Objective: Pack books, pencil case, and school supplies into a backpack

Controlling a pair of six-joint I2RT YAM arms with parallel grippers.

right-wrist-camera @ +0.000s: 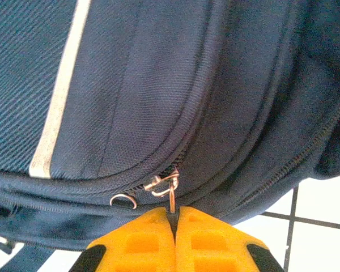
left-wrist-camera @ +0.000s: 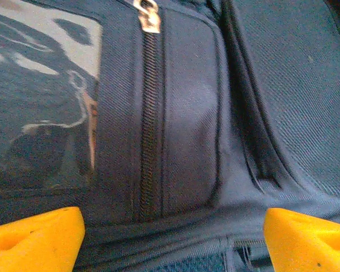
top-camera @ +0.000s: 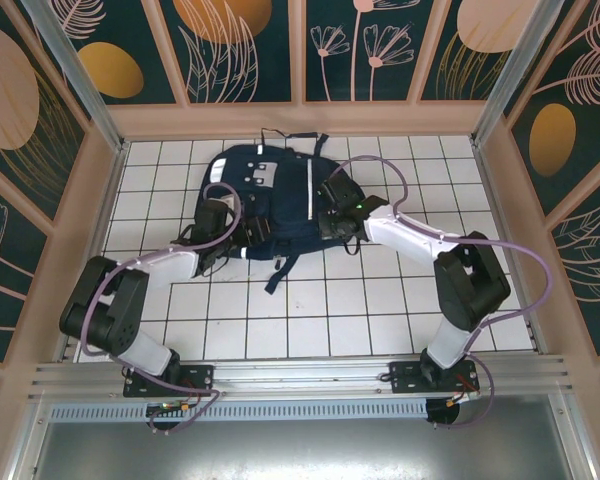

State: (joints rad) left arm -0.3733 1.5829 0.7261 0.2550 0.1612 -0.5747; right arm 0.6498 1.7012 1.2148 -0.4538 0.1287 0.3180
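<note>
The right gripper [right-wrist-camera: 174,218] was fully closed on a zipper pull [right-wrist-camera: 171,192] directly ahead of its fingertips, at the edge of the backpack [right-wrist-camera: 158,85]. The zipper track ran crosswise, curving away to either side. The left gripper [left-wrist-camera: 173,241] stood wide open and held nothing. The front-pocket zipper [left-wrist-camera: 149,113] ran straight ahead between its fingers. The backpack's contents could not be made out.

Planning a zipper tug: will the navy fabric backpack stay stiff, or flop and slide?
Probably floppy: the navy fabric backpack creases and sags around its seams. It may slide on the smooth white tiled table, since the left end effector stands open over it.
</note>
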